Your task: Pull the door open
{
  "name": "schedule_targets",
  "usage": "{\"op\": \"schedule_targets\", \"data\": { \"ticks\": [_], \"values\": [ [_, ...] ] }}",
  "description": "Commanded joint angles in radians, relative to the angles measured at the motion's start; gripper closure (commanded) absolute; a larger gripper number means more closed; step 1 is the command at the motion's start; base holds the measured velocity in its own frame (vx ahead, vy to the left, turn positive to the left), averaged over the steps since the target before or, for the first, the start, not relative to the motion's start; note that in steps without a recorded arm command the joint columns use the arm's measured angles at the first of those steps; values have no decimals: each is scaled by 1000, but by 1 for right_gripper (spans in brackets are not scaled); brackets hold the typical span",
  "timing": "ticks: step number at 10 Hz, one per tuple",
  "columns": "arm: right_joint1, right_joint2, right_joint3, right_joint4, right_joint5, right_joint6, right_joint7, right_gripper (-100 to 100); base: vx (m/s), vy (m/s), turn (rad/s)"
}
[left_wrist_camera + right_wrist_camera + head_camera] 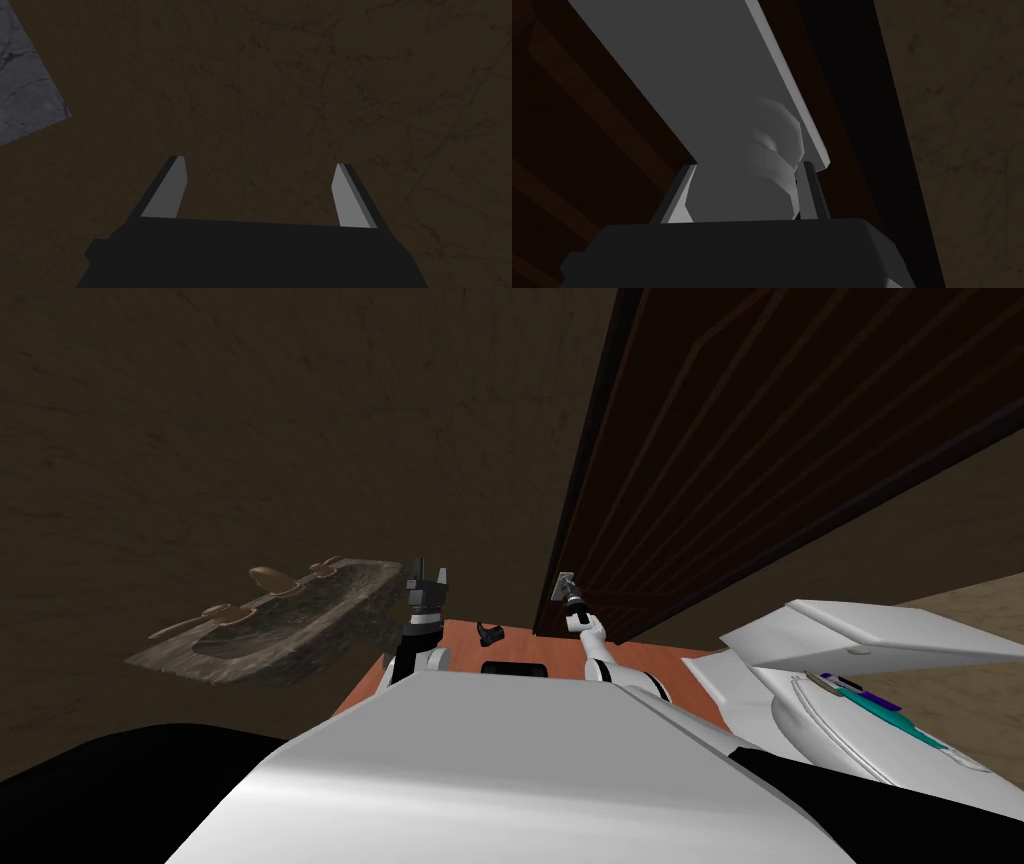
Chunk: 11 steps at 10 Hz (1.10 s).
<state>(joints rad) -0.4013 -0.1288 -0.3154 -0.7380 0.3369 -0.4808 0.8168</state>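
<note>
Grey knob (pixel 777 145) clamped in right gripper (pixel 747 166): draw back along the door (pixel 760 438) arc without twisting; left gripper (pixel 260 162) idles, fingers apart.

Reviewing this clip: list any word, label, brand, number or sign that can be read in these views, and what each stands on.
None: no readable text in any view.
The dark brown door and its grey handle plate: plain, no lettering.
Teal and purple strips on the white fixture to my right: bare colour, no letters to make out.
</note>
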Motion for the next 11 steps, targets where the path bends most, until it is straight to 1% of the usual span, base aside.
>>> {"op": "schedule_targets", "data": {
  "ticks": [1, 2, 4, 5, 7, 8, 9, 10, 11],
  "values": [
    [1, 3, 14, 0, -27, -2, -50, 100, -42, -20, 60],
    [1, 3, 14, 0, -27, -2, -62, 100, -32, -21, 52],
    [1, -4, 26, 2, -65, -3, -123, 100, -40, -28, 78],
    [1, -4, 26, 2, -65, -3, -137, 100, -37, -20, 29],
    [2, -12, 40, 6, -108, -5, -202, 100, -40, -19, 68],
    [2, -12, 40, 6, -108, -5, -218, 100, -33, -26, 32],
    [2, -16, 47, 7, -129, -6, -252, 100, -33, -27, 52],
    [2, -16, 47, 7, -129, -6, -258, 100, -26, -18, 50],
    [2, -21, 54, 9, -151, -7, -298, 100, -34, -15, 55]
  ]
}}
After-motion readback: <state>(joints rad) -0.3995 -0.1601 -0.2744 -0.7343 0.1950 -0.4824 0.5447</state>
